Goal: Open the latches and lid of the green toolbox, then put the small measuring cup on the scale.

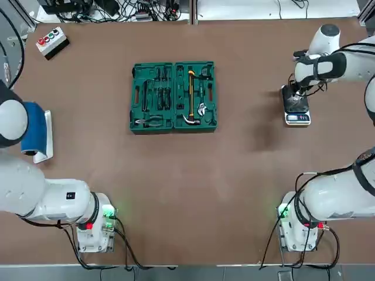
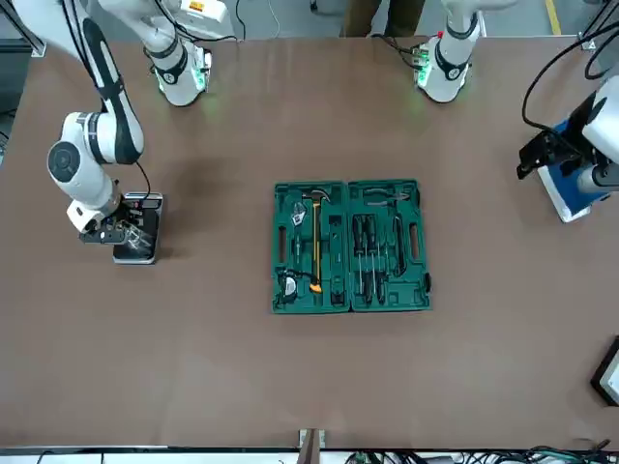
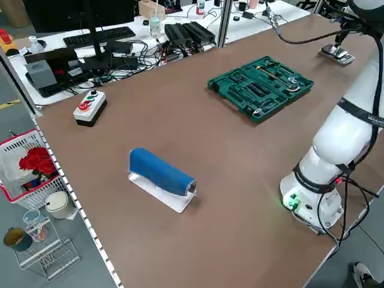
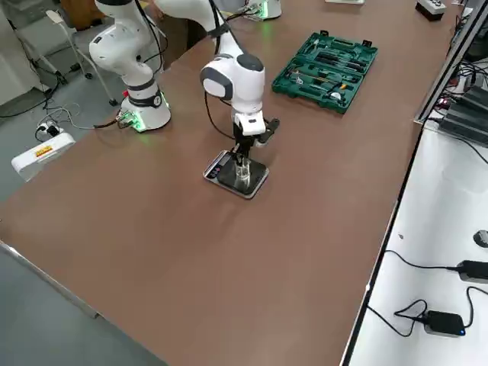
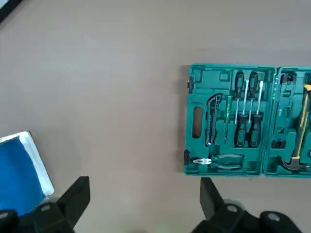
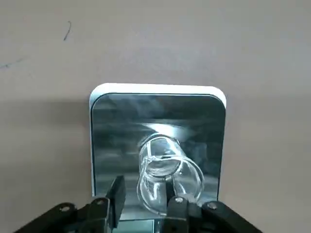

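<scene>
You'll see the small measuring cup upright on the scale, right gripper fingers loosely around its rim, the green toolbox open flat mid-table, left gripper released near a blue roll.

scale half hidden by right end effector

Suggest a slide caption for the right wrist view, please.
Small measuring cup standing on the scale, the right gripper opened around it.
</scene>
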